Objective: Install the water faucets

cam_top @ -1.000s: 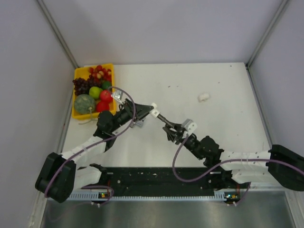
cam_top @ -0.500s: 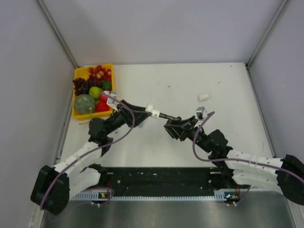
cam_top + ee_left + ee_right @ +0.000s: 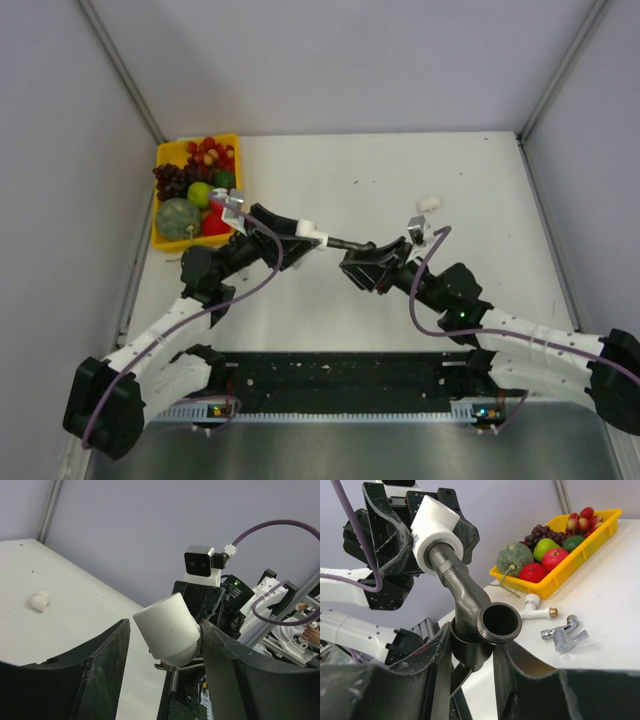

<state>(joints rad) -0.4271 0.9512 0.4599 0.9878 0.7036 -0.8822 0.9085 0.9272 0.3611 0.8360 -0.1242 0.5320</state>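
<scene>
Yellow tray (image 3: 168, 152) of toy fruit sits at the table's far left. On the table near it lie a white-bodied tap (image 3: 535, 606) and a silvery tap (image 3: 565, 635), apart. Just right of the tray, the left gripper (image 3: 306, 232) is open around a white fitting (image 3: 312, 229) off the table. The dark grey faucet (image 3: 345, 243) has its stem in that fitting. Right gripper (image 3: 362, 264) has its fingers closed round the faucet body. A loose white piece (image 3: 429, 204) lies well right of the tray.
</scene>
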